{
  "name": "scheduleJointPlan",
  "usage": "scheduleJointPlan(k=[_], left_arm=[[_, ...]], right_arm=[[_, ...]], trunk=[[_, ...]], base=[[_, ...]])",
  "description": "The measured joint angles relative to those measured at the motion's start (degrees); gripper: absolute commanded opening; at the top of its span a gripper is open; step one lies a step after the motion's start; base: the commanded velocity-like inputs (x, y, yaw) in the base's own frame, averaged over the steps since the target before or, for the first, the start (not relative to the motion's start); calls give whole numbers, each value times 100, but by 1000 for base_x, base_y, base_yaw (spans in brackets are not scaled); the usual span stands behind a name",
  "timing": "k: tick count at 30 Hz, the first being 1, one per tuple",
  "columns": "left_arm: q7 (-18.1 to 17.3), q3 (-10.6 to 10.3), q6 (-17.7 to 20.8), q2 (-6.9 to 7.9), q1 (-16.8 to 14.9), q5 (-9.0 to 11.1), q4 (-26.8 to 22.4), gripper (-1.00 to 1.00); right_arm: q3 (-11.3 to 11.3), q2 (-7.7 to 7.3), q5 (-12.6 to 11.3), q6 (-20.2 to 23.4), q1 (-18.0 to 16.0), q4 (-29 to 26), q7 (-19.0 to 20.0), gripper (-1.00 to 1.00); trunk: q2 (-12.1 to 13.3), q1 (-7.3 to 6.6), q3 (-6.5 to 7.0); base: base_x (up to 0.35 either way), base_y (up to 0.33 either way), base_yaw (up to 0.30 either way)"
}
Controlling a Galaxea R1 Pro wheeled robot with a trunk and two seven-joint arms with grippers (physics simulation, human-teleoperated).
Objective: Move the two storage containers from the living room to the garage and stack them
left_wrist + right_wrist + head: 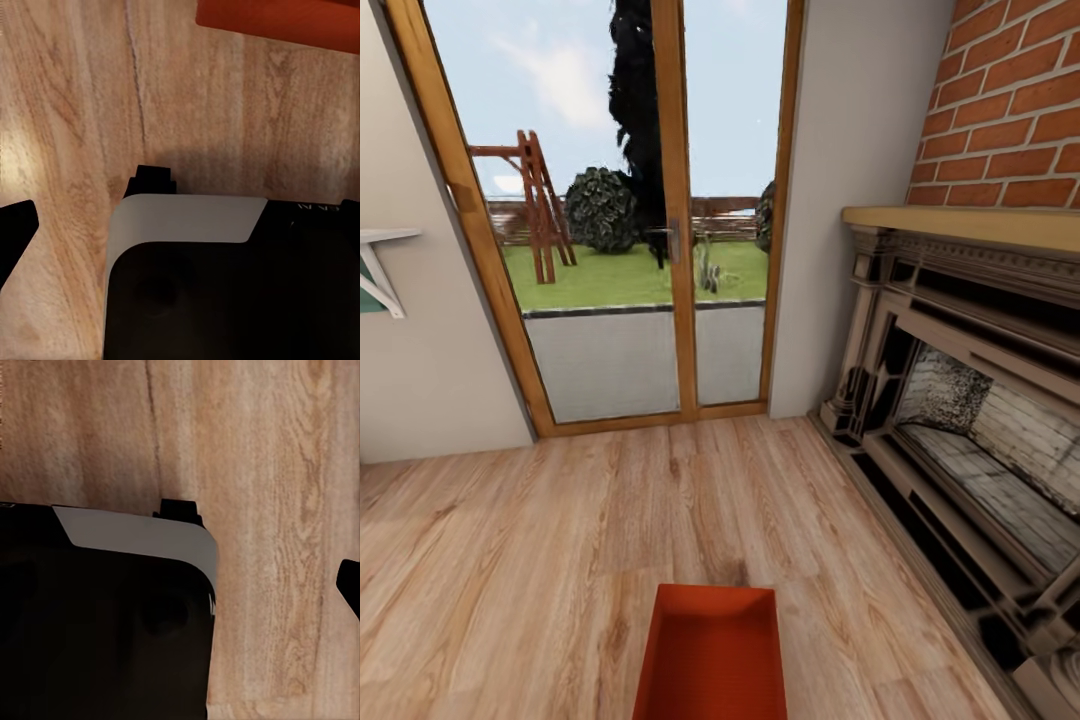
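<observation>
One red-orange storage container [712,655], open-topped and empty, lies on the light wood-plank floor of the living room at the bottom middle of the head view. An edge of it [281,21] also shows in the left wrist view, beyond the robot's black-and-white body [225,285]. A dark fingertip [13,229] juts in at the edge of the left wrist view, and another dark fingertip [350,583] at the edge of the right wrist view. Both hang over bare planks, with nothing seen in them.
Wood-framed glass garden doors [660,220] stand straight ahead, with a lawn behind them. A brick fireplace [970,400] with a dark surround runs along the right. A white shelf bracket [382,270] sticks out from the left wall. Open plank floor [540,540] lies ahead and left.
</observation>
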Motion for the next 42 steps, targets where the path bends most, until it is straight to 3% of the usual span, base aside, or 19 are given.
scheduleJointPlan(k=[7,42], left_arm=[[25,0,0,-7,0,21,-1,100],[25,0,0,-7,0,0,-1,100]], right_arm=[[0,0,0,-3,1,0,0,100],[0,-1,0,21,2,-1,34,100]], trunk=[[0,0,0],[0,0,0]], base=[[0,163,0],[0,2,0]])
